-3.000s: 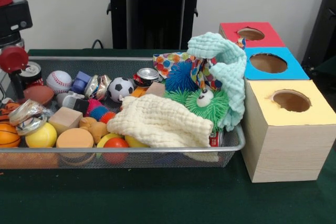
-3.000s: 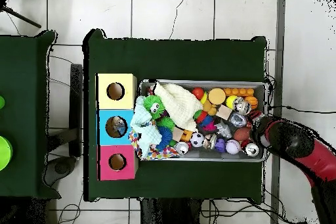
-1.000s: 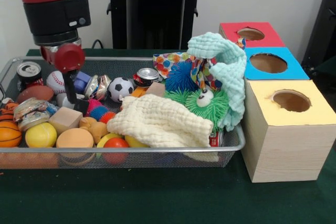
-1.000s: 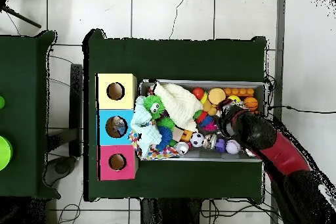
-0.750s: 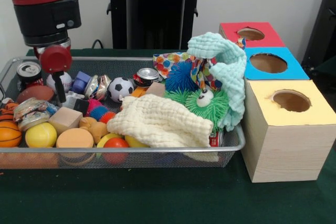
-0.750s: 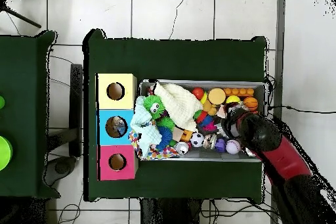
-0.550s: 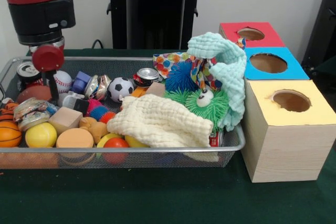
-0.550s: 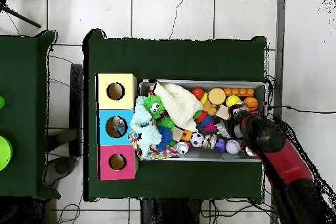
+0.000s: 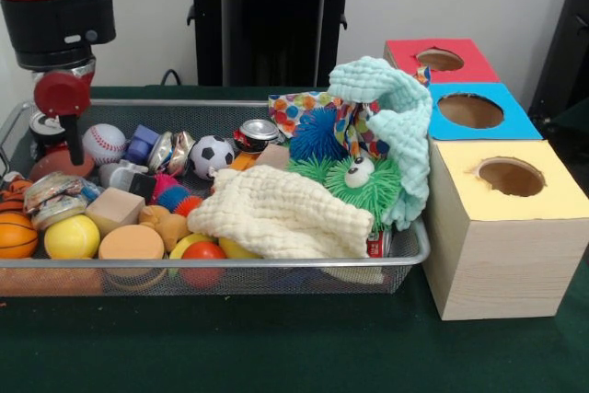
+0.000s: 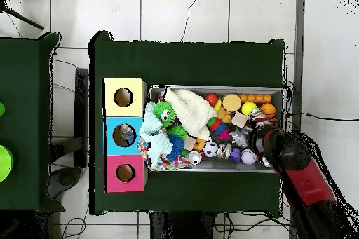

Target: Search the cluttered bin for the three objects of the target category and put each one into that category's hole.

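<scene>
A wire mesh bin [image 9: 230, 264] holds balls, cans, blocks, cloths and fuzzy toys. My gripper [image 9: 72, 154] hangs over the bin's left end, just above a brown football [image 9: 51, 166] and beside a drink can [image 9: 41, 126] and a baseball [image 9: 103, 143]. Nothing shows in its grasp. To the right of the bin stand three boxes with round holes on top: red [image 9: 439, 60], blue [image 9: 471, 109] and yellow [image 9: 506, 218]. In the overhead view the arm [image 10: 294, 162] covers the bin's [image 10: 217, 87] right end and hides the gripper.
A soccer ball [image 9: 211, 155], another can [image 9: 257, 133], crushed cans [image 9: 51, 202], a basketball [image 9: 14, 235], a yellow ball [image 9: 72, 237] and wooden blocks [image 9: 114, 209] crowd the left half. A cream cloth [image 9: 281, 213], mint cloth [image 9: 396, 108] and green fuzzy toy [image 9: 354, 181] fill the right.
The arm came in over the bin's left half, then drew back leftward and a little up, from near the purple block to above the football. The bin's contents have not moved.
</scene>
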Robot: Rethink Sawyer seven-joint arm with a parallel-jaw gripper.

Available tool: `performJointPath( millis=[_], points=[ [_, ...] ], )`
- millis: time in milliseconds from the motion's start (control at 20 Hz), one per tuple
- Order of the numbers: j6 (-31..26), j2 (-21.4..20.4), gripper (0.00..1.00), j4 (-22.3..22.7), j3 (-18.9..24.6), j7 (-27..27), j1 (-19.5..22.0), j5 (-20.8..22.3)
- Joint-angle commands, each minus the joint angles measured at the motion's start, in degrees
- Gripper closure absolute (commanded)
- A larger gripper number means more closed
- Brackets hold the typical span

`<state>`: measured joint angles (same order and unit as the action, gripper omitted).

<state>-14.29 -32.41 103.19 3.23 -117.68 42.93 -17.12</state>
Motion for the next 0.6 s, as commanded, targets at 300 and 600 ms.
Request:
performJointPath(
  millis=[300, 600],
  points=[
    [6.6, 3.2, 1.00, 5.8, -0.1, -13.9, 0.6, -3.8],
    [10.1, 6.3, 1.00, 6.3, 4.2, -13.7, 3.7, -3.7]
  ],
)
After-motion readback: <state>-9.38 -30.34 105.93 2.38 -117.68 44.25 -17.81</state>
